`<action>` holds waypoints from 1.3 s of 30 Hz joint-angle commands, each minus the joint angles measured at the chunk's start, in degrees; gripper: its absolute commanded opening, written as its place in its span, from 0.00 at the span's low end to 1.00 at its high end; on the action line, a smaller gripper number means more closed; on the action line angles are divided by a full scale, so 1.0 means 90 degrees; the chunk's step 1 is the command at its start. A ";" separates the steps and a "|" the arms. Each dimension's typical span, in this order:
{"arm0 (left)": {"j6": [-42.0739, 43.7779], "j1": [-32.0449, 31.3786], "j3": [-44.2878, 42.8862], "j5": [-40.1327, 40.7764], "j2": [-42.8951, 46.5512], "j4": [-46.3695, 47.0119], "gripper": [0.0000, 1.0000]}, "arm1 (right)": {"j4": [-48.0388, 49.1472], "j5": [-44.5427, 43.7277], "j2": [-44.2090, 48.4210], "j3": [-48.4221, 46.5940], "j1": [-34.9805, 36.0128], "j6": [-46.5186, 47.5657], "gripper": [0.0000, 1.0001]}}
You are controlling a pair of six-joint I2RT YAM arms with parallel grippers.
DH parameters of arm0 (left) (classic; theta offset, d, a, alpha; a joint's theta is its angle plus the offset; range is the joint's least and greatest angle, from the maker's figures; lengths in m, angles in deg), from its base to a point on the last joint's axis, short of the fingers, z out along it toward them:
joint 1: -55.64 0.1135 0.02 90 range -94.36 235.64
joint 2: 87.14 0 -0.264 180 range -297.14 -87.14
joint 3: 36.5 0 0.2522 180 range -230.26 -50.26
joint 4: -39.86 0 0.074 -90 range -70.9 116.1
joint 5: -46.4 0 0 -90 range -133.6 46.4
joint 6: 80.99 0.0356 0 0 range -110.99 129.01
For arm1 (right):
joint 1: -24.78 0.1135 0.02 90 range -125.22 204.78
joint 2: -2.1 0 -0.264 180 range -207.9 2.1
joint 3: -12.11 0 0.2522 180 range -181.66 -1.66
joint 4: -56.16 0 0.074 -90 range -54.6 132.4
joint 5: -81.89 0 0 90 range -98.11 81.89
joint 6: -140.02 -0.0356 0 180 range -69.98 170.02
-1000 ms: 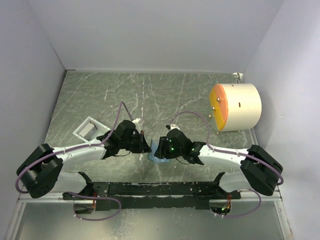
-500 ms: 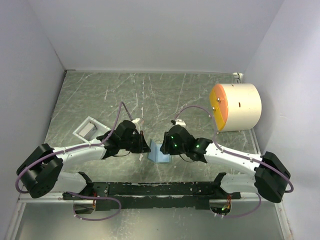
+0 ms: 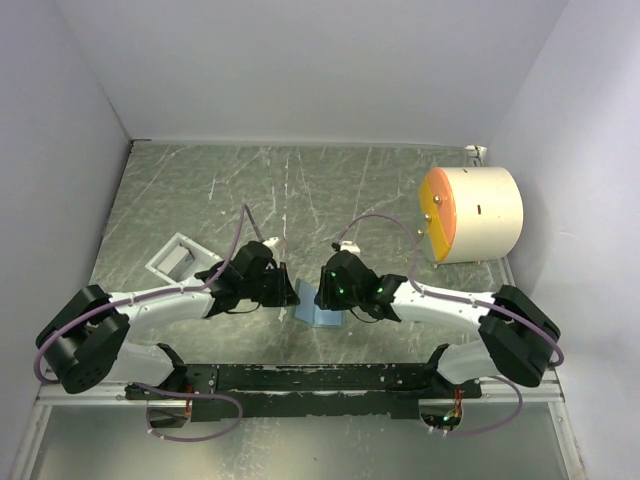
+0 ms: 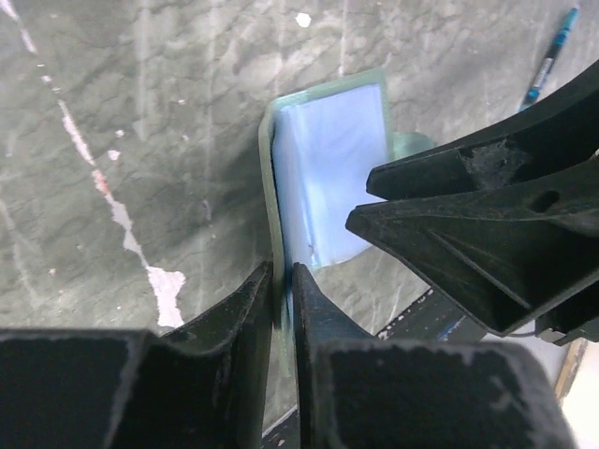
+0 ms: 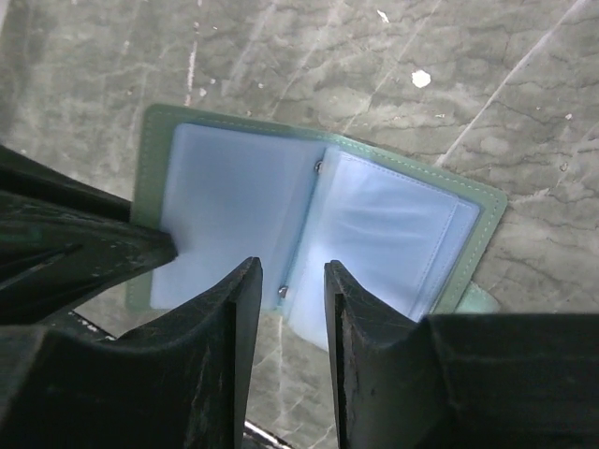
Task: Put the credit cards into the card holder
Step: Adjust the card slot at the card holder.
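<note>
Card holder (image 3: 318,308) lies open on the tabletop (image 3: 330,190) at lower centre of the top view, between the two grippers, light blue inside facing up. In the right wrist view the card holder (image 5: 393,224) shows two spreads of pale blue sleeves inside a sage-green cover, with two small metal studs on the spine and the snap tab (image 5: 482,299) poking out at the lower right. Can't tell what is in the sleeves.

White tray (image 3: 155,265) sits at left of centre, well apart from the card holder, with a grey piece (image 3: 177,260) in it, too small to identify.

Left gripper (image 3: 292,292) is at the holder's left edge. In its wrist view the left gripper (image 4: 283,281) is narrow and the green cover edge of the card holder (image 4: 332,168) runs into the gap between the fingers (image 4: 248,318) - can't tell if it is actually clamped.

Right gripper (image 3: 322,293) is over the holder's middle. Its own view shows the right gripper (image 5: 292,281) moderately spread, straddling the spine, nothing between the fingers (image 5: 229,318). From the left wrist the right gripper (image 4: 360,201) covers the holder's right side, tips at the blue page.

Cream drum (image 3: 480,210) with an orange-yellow face stands at upper right - well clear.
</note>
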 commanded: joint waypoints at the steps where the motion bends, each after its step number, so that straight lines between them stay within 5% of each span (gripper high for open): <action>1: 0.0030 -0.0016 -0.0272 0.0616 0.0193 -0.0449 0.24 | 0.0241 -0.0166 -0.0343 0.0105 0.0013 0.0126 0.33; 11: -0.0284 -0.0019 -0.0311 0.1287 0.0454 -0.1058 0.33 | 0.0023 -0.0673 -0.0814 0.0196 -0.0006 0.0339 0.30; 18: -0.0340 -0.0018 -0.0695 0.2149 0.0766 -0.1906 0.80 | 0.0042 -0.0776 -0.0753 0.0165 -0.0001 0.0516 0.29; 24: -0.0106 -0.0019 -0.1636 0.3154 0.0581 -0.3263 0.93 | 0.0100 -0.0650 -0.0443 0.0172 -0.0007 0.0620 0.29; 32: 0.0902 -0.0008 -0.3172 0.4558 0.0502 -0.4746 0.90 | 0.0112 -0.0342 0.0055 0.0092 0.0003 0.0684 0.30; 39: 0.3280 0.0013 -0.2837 0.5050 0.1254 -0.4037 0.94 | 0.0139 -0.0015 0.0545 -0.0026 0.0004 0.0734 0.34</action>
